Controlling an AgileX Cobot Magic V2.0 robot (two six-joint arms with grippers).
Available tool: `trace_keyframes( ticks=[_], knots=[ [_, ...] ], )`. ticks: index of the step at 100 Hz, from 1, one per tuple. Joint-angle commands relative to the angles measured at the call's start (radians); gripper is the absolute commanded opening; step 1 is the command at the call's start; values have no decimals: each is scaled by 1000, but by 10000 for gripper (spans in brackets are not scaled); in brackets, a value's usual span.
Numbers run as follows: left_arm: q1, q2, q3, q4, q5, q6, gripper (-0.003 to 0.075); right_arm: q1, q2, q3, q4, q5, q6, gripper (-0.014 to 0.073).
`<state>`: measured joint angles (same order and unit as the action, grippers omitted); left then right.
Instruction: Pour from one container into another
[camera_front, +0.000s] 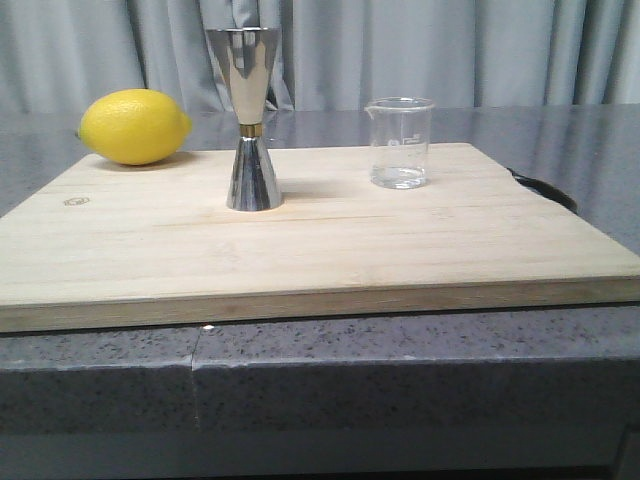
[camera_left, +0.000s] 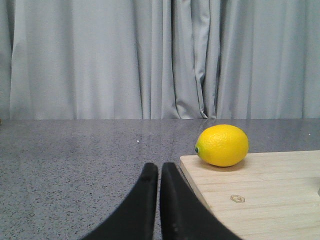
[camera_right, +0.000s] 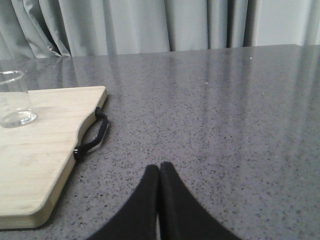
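A small clear glass beaker (camera_front: 401, 142) with faint white markings stands upright on the right part of the wooden board (camera_front: 300, 250); it shows again at the edge of the right wrist view (camera_right: 14, 99). The tall steel jigger (camera_front: 250, 118) with a gold waist band stands upright near the board's middle, left of the beaker. My left gripper (camera_left: 159, 169) is shut and empty over the grey counter, just off the board's left edge. My right gripper (camera_right: 159, 169) is shut and empty over the counter, right of the board. Neither gripper shows in the front view.
A yellow lemon (camera_front: 134, 126) lies at the board's far left corner, also in the left wrist view (camera_left: 222, 145). A black handle (camera_right: 92, 137) sticks out of the board's right side. Grey speckled counter (camera_right: 225, 115) surrounds the board; grey curtains hang behind.
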<state>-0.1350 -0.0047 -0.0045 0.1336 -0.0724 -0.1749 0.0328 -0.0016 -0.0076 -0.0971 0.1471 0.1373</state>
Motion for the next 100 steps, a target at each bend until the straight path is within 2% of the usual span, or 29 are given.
trace_keyframes(
  ticks=[1,19,100],
  knots=[
    [2,-27,14,-11,-68,-3,-19,-7,-29,-6,-1,-98,6,-70],
    [2,-27,14,-11,-68,-3,-19,-10,-25,45,2,-173,6,-70],
    [2,-27,14,-11,-68,-3,-19,-10,-25,44,2,-147,8,-70]
  ],
)
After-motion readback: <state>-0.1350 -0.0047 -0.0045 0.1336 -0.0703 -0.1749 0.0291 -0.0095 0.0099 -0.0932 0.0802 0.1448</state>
